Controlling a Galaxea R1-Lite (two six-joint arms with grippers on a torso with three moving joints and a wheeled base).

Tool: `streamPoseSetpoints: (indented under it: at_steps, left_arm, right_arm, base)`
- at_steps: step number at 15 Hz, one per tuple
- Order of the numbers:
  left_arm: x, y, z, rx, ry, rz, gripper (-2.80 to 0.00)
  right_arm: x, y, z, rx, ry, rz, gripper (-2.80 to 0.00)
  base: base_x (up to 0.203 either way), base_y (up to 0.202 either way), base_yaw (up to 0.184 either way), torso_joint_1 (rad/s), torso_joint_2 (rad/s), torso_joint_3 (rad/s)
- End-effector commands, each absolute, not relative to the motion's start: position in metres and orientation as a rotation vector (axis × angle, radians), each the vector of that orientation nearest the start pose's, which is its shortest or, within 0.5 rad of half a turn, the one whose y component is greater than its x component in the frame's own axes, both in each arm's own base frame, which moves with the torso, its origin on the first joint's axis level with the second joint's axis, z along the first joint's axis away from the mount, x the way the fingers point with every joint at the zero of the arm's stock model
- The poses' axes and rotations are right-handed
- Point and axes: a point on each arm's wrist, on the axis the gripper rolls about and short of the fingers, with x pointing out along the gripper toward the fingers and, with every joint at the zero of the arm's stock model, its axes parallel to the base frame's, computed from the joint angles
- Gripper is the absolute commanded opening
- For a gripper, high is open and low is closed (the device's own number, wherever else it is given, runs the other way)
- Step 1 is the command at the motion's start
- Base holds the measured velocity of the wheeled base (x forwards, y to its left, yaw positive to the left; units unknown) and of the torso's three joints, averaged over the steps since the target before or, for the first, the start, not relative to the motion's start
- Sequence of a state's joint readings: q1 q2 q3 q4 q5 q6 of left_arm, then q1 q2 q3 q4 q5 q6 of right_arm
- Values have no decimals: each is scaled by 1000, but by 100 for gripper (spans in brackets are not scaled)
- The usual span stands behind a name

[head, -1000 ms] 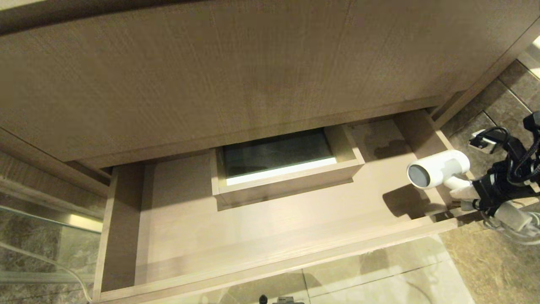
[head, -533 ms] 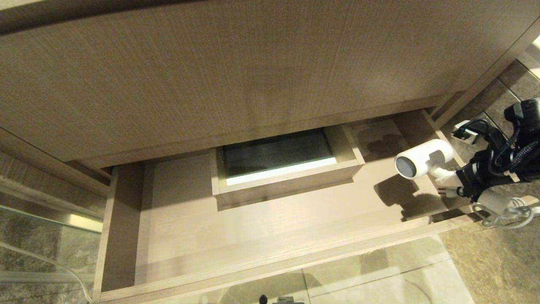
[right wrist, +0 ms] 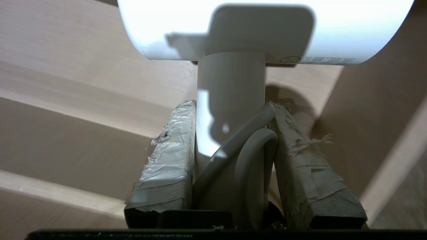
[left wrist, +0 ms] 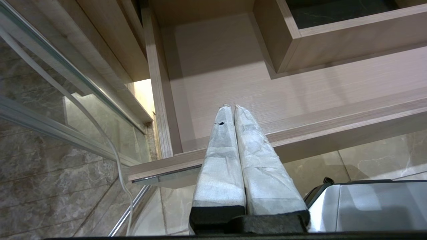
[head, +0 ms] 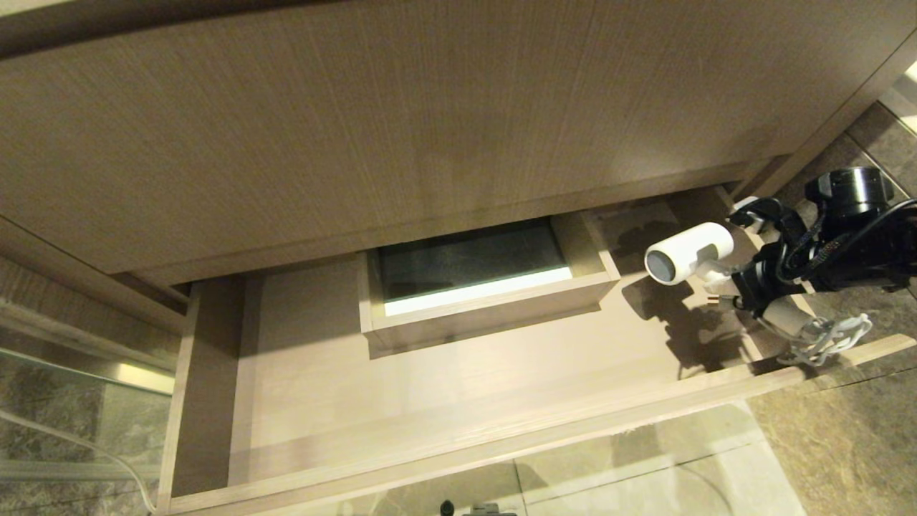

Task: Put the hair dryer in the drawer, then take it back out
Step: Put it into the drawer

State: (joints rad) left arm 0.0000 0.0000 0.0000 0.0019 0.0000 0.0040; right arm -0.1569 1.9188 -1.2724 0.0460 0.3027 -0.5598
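Note:
The white hair dryer (head: 686, 254) hangs in the air over the right end of the open wood-grain drawer (head: 458, 380), its dark round end facing left. My right gripper (head: 723, 287) is shut on the dryer's handle (right wrist: 230, 110), and a loop of its white cord (right wrist: 255, 160) is caught between the fingers too. The rest of the coiled cord (head: 824, 337) dangles below the wrist, over the drawer's front right corner. Parked low before the drawer's left part, my left gripper (left wrist: 231, 106) is shut and holds nothing.
A boxed cutout (head: 480, 283) rises from the middle of the drawer floor. The taller wood-grain panel (head: 401, 122) overhangs the drawer's back. A glass panel (head: 64, 423) stands on the left, and tiled floor (head: 824, 451) lies in front and to the right.
My right arm has carried the hair dryer left and toward the cabinet, from beside the drawer's right wall to above its floor. The cord followed. The left arm has not moved.

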Motion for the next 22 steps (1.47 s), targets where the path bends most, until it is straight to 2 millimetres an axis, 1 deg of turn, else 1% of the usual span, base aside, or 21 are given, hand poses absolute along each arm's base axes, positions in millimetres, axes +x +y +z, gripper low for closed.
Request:
streamPoseSetpoints:
  at_steps: [1,4,7,9,11,13,15,16,19,20,21,22]
  left_arm:
    - [-23,0,75,5,2,0,-280]
    - [-23,0,75,5,3,0,-280]
    - [-23,0,75,5,2,0,-280]
    - [-23,0,75,5,2,0,-280]
    - [-23,0,75,5,2,0,-280]
    - [-23,0,75,5,2,0,-280]
    - [-23,0,75,5,3,0,-280]
    - [-23,0,75,5,3,0,-280]
    - [-23,0,75,5,3,0,-280]
    - [-23,0,75,5,3,0,-280]
    - [-23,0,75,5,3,0,-280]
    - [-23,0,75,5,1,0,-280]
  right_arm:
    - [383,-53,152,-376,631,333,-280]
    - [400,-56,138,-386,597,324,-280]
    - [419,-59,117,-386,576,315,-280]
    - [427,-60,112,-387,564,313,-280]
    - [442,-58,104,-378,542,325,-280]
    - [454,-52,98,-385,497,333,-280]
    - [459,-48,94,-389,481,341,-280]
    - [460,-47,92,-391,482,344,0]
    - [463,-45,87,-398,464,345,0]
    - [464,-44,89,-406,438,340,0]
    - [463,-43,97,-412,415,335,0]
    - [460,-42,109,-419,391,328,0]
  base:
    - [0,0,0,0,0,0]
    - [0,0,0,0,0,0]
    - [0,0,0,0,0,0]
    - [0,0,0,0,0,0]
    - [0,0,0,0,0,0]
    - [0,0,0,0,0,0]
    - [0,0,0,0,0,0]
    - [0,0,0,0,0,0]
    - [0,0,0,0,0,0]
    - [0,0,0,0,0,0]
    - [0,0,0,0,0,0]
    - [0,0,0,0,0,0]
